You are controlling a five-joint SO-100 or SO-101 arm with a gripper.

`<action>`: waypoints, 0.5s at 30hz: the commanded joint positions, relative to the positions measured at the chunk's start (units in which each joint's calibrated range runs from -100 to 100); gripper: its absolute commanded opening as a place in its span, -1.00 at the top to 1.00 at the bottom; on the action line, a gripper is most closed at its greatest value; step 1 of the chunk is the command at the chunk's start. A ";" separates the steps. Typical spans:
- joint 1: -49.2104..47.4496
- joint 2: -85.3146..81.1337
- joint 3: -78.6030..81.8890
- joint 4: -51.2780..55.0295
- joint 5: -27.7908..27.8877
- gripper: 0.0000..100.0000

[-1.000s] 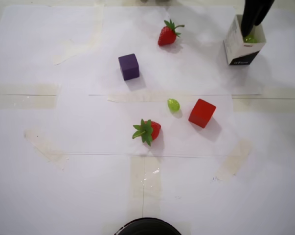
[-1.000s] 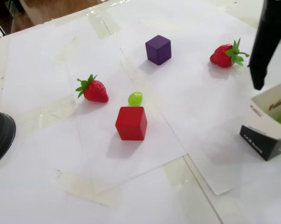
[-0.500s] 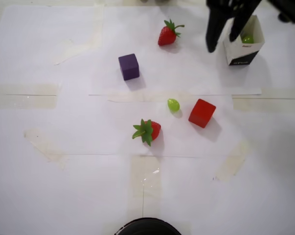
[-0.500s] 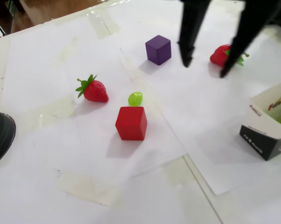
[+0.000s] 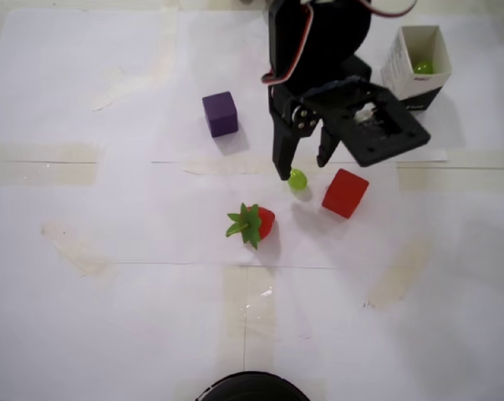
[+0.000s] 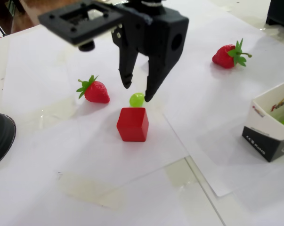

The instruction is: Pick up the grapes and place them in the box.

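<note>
One light-green grape (image 5: 297, 179) lies on the white paper just beside the red cube; it also shows in the fixed view (image 6: 136, 99). My black gripper (image 5: 302, 170) hangs open right over it, one fingertip on either side, and is seen the same way in the fixed view (image 6: 137, 92). It holds nothing. The white box (image 5: 409, 79) with the black lower band stands at the upper right of the overhead view with a grape (image 5: 423, 65) inside. In the fixed view the box (image 6: 266, 122) is at the right edge, with green showing inside.
A red cube (image 5: 345, 192) sits close to the grape, a strawberry (image 5: 252, 224) lies nearer the front, and a purple cube (image 5: 221, 114) stands at the left. The fixed view shows a second strawberry (image 6: 230, 55) far right. A dark round object (image 5: 252, 388) is at the bottom edge.
</note>
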 commanded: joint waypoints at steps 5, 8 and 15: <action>1.03 0.69 -0.71 -4.26 -0.39 0.63; 1.32 1.12 -0.07 -4.99 -0.63 0.66; 2.21 0.26 6.56 -9.65 -1.76 0.69</action>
